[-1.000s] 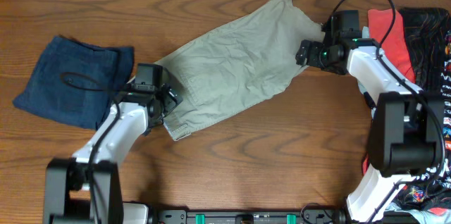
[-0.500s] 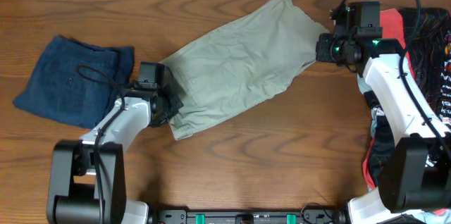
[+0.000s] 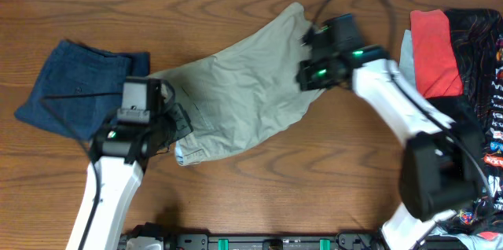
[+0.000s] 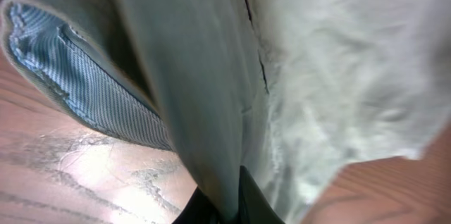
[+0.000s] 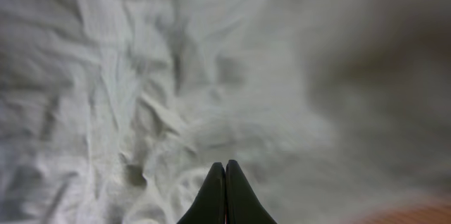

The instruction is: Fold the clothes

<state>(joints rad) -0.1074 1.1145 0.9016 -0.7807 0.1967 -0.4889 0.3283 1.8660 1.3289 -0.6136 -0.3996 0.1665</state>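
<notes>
1. Far left of the khaki shorts (image 3: 244, 85), the navy shorts (image 3: 78, 89) lie in a neat folded square on the table (image 3: 314, 187). That one looks done.
2. At the khaki shorts' left end, the left gripper (image 3: 174, 121) is clamped on the waistband edge. The wrist view shows cloth running up between its closed fingers and the light-blue lining (image 4: 67, 76) turned out beside them.
3. The khaki shorts themselves stretch diagonally across mid-table, wrinkled and spread open. I judge this fold barely begun.
4. At their upper right end, the right gripper (image 3: 305, 73) has its fingers pressed together above the fabric, holding nothing.
5. Well to the right of the shorts wait the red garment (image 3: 435, 53) and the black printed piece (image 3: 479, 34), both unfolded, so plenty is left.
</notes>
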